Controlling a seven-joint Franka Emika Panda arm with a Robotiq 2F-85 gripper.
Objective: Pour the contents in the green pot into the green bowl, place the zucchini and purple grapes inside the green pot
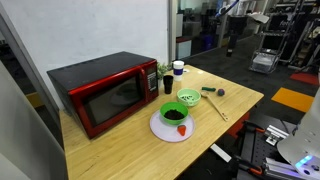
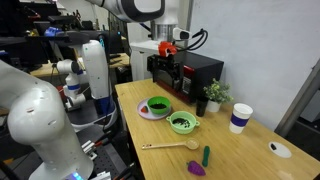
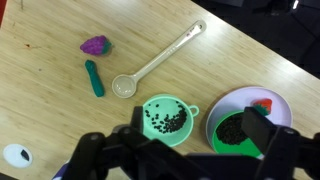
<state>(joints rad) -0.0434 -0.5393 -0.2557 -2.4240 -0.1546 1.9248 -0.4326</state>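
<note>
The light-green pot (image 3: 167, 122) holds small black beans and stands on the wooden table; it shows in both exterior views (image 1: 188, 98) (image 2: 183, 123). The bright-green bowl (image 3: 235, 130) (image 1: 174, 115) (image 2: 157, 105) stands on a white plate and has dark contents. The dark-green zucchini (image 3: 94, 78) (image 2: 206, 155) and the purple grapes (image 3: 95, 45) (image 2: 197, 169) lie side by side on the table, past a spoon. My gripper (image 3: 197, 125) (image 2: 170, 72) is open and empty. It hangs high above the pot and bowl.
The white plate (image 3: 285, 112) also bears a red strawberry piece (image 3: 262, 104). A beige spoon (image 3: 150, 65) lies between pot and zucchini. A red microwave (image 1: 105, 92), a black cup (image 1: 168, 85), a white cup (image 2: 240, 118) and a small plant (image 2: 213, 95) stand nearby.
</note>
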